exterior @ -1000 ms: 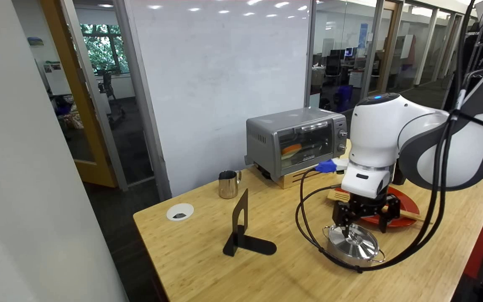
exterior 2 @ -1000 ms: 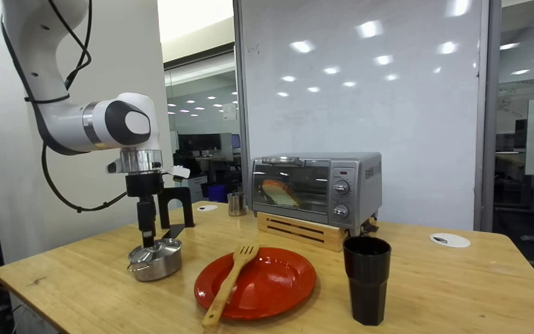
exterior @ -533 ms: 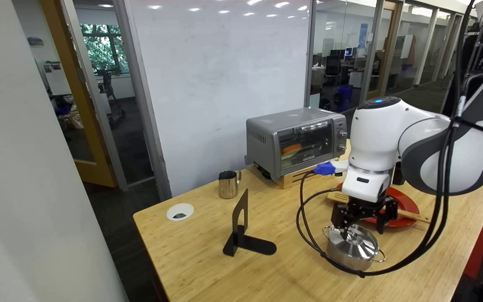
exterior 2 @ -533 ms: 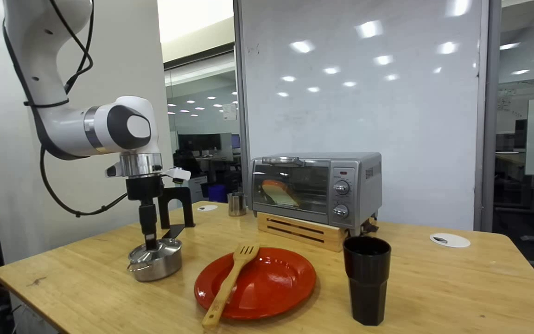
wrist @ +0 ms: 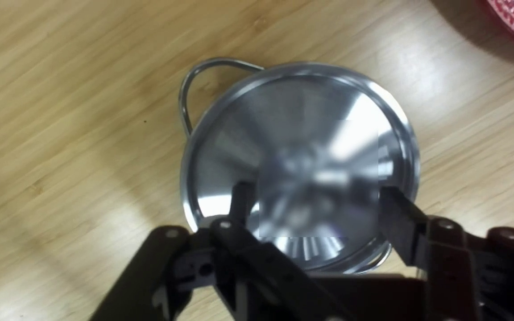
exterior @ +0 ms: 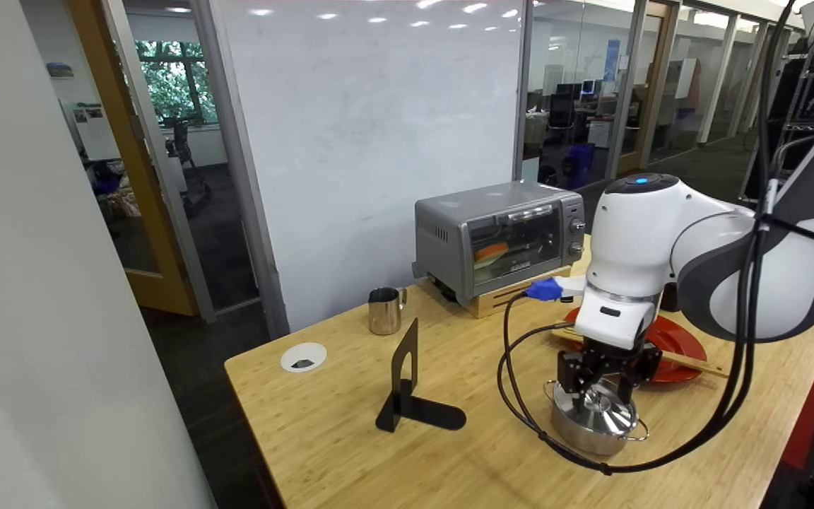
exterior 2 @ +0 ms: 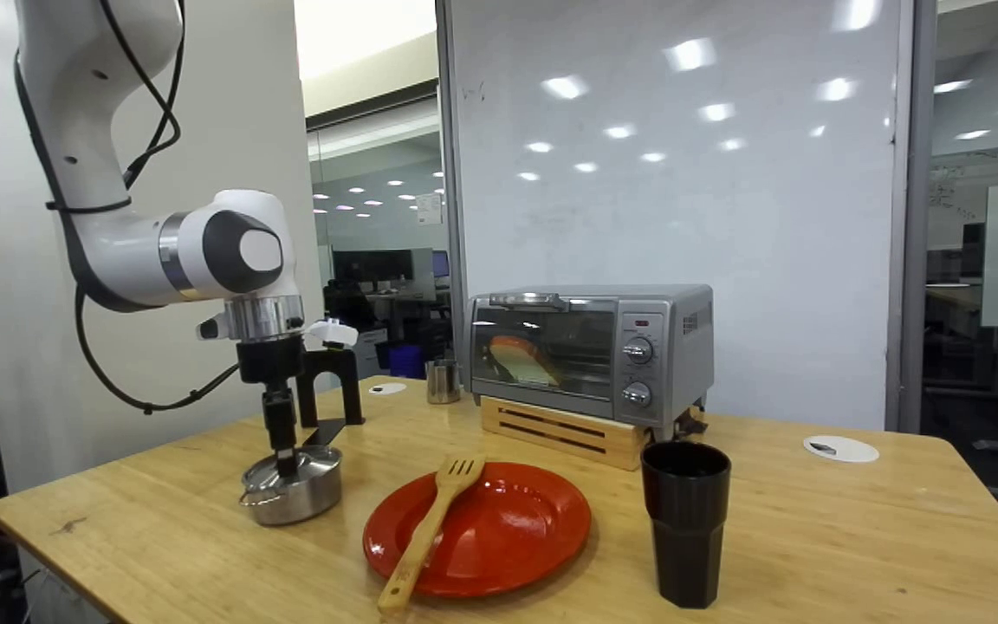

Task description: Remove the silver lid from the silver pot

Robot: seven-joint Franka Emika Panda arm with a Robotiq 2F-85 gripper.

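Silver lid (wrist: 301, 156) in 3 views; spread tool (wrist: 315, 189), 2

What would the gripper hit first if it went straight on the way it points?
Probably the lid: the open gripper points down at it, though whether any gap lies between them is unclear.

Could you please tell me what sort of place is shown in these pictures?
Probably an office or research lab: a dark monitor shows through a glass wall. The toaster oven may belong to a mock kitchen set up there.
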